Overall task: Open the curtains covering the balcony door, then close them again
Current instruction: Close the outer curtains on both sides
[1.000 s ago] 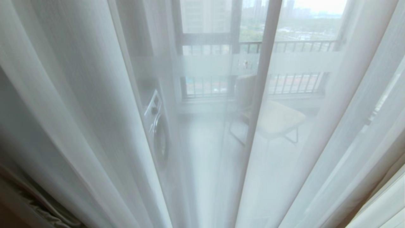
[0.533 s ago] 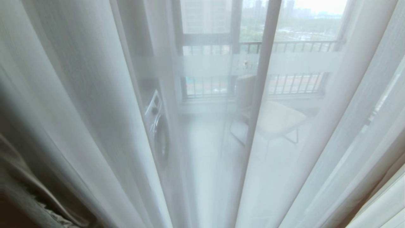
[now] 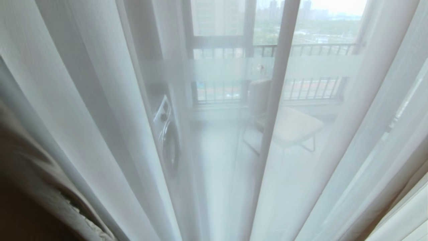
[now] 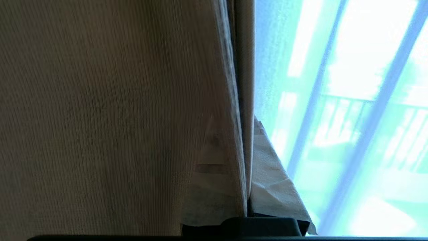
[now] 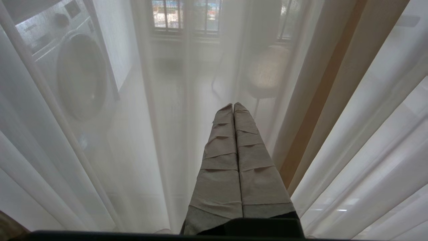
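Two layers of the curtains show here: the thin white sheers (image 3: 100, 110), hanging in long folds across almost the whole head view, and one panel of thick beige-grey fabric (image 3: 40, 187), bunched at the lower left of the sheers with its frayed edge toward them. Behind the sheers stands the balcony door (image 3: 284, 83), of which one dark upright frame member and one frosted white band are plainly readable through the cloth. Beyond the door there are one front-loading washing machine (image 3: 165, 134), to the left of that upright, and one chair (image 3: 291, 127) with a pale seat, to the right of it; farther back runs one black railing (image 3: 307, 50). The washer's round door is closed and its drum cannot be seen into. Two grippers are on show, each only in its own wrist view. The left gripper (image 4: 246, 187) has its tape-wrapped fingers pressed together on the edge of the thick beige-grey fabric, which is pinched between them and fills most of that view beside the bright door. The right gripper (image 5: 233, 107) holds nothing, its two wrapped fingers meeting tip to tip, pointing at the sheers in front of the chair.
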You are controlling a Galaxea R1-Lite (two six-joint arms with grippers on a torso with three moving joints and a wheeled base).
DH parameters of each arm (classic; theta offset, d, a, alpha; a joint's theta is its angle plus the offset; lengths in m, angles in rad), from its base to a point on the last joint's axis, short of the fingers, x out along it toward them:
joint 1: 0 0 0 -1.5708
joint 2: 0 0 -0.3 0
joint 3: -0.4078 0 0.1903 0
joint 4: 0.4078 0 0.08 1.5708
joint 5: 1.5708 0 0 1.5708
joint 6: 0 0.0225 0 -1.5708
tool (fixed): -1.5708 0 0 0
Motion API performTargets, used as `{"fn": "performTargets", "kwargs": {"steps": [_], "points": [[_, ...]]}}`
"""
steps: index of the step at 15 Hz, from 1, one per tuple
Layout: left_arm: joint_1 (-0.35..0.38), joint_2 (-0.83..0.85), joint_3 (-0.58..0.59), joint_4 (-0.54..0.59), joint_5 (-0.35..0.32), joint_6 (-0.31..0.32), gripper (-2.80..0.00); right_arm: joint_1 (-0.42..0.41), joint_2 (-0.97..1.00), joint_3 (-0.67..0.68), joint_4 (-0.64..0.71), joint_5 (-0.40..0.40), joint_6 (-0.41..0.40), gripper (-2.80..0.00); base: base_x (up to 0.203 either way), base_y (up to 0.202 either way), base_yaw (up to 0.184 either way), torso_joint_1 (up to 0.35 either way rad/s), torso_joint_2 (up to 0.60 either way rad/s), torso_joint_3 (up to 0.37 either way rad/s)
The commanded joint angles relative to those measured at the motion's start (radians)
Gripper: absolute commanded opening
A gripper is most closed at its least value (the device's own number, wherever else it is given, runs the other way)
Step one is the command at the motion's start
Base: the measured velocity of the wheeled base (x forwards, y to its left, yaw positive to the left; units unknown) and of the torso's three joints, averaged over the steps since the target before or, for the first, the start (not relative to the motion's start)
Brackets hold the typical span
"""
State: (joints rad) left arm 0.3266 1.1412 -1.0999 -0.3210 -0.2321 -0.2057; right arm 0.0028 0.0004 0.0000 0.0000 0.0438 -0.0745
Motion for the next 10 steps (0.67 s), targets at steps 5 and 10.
{"fn": "performTargets", "kwargs": {"steps": [5, 10], "points": [[-0.077, -0.037, 0.025, -0.003, -0.003, -0.001, -2.80, 0.000, 0.000, 0.000, 0.000, 0.001, -0.001, -2.80, 0.000, 0.000, 0.000, 0.000, 0.00, 0.000], [-0.119, -0.035, 0.025, -0.003, -0.060, -0.001, -2.80, 0.000, 0.000, 0.000, 0.000, 0.001, -0.001, -2.80, 0.000, 0.000, 0.000, 0.000, 0.00, 0.000]]}}
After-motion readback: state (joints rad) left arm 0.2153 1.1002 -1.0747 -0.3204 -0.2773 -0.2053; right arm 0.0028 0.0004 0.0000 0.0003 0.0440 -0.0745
